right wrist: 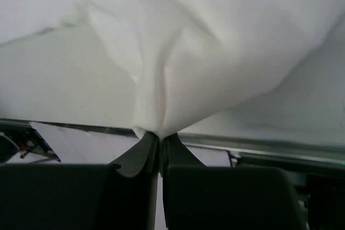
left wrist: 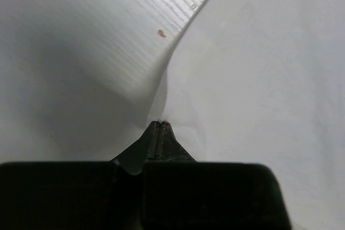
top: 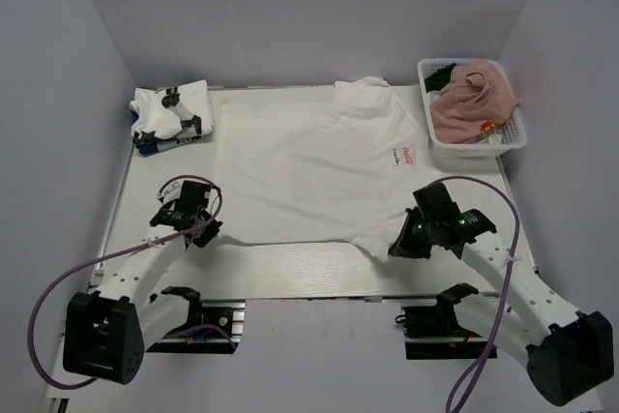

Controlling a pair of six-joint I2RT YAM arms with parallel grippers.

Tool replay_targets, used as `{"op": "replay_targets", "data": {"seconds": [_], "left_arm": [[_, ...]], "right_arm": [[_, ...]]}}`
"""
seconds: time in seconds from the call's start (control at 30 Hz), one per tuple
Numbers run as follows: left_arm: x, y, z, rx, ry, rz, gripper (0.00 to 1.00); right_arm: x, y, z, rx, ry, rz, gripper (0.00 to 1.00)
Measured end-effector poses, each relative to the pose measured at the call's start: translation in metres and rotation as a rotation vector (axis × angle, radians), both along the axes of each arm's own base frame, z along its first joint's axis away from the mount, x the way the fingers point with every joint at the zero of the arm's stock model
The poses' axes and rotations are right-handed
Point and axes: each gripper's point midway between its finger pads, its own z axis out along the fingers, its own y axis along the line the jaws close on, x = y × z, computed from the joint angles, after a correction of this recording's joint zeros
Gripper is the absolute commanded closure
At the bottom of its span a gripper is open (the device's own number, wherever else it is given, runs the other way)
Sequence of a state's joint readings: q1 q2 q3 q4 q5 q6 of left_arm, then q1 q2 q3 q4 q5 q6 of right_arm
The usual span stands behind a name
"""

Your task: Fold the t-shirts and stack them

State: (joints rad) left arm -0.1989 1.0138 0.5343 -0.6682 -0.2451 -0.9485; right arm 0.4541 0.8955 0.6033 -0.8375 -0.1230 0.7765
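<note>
A white t-shirt (top: 309, 166) with a small red Coca-Cola print (top: 403, 155) lies spread flat across the middle of the table. My left gripper (top: 205, 234) is shut on its near left corner; in the left wrist view the fingertips (left wrist: 160, 124) pinch the cloth edge (left wrist: 259, 79). My right gripper (top: 398, 247) is shut on its near right corner, and the cloth (right wrist: 178, 52) rises bunched from the closed tips (right wrist: 160, 134). A folded white shirt with black print (top: 172, 115) lies at the back left. A dusty pink shirt (top: 472, 99) and a dark green one (top: 440, 74) sit in the basket.
The white lattice basket (top: 513, 137) stands at the back right corner. Grey walls enclose the table on the left, back and right. A bare strip of table (top: 300, 273) runs between the shirt's near hem and the arm bases.
</note>
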Motion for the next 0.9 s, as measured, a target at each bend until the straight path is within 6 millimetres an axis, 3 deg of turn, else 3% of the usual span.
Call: {"op": "replay_targets", "data": {"seconds": [0.1,0.3,0.6,0.77,0.9], "left_arm": [[0.012,-0.003,0.004,-0.006,-0.004,-0.002,1.0],[0.056,-0.011,0.027,-0.01,-0.052,0.009,1.0],[0.104,-0.004,0.049,0.02,-0.091,0.066,1.0],[0.129,0.004,0.045,0.038,-0.082,0.094,1.0],[0.156,0.008,0.039,0.058,-0.095,0.085,1.0]], "right_arm": [[0.033,0.009,0.017,0.023,-0.122,-0.015,1.0],[0.099,0.024,0.047,0.028,-0.275,-0.046,1.0],[0.192,0.016,0.086,-0.065,-0.456,-0.089,1.0],[0.233,0.014,0.086,-0.095,-0.48,-0.08,1.0],[0.266,0.014,0.067,-0.127,-0.447,-0.041,1.0]]}}
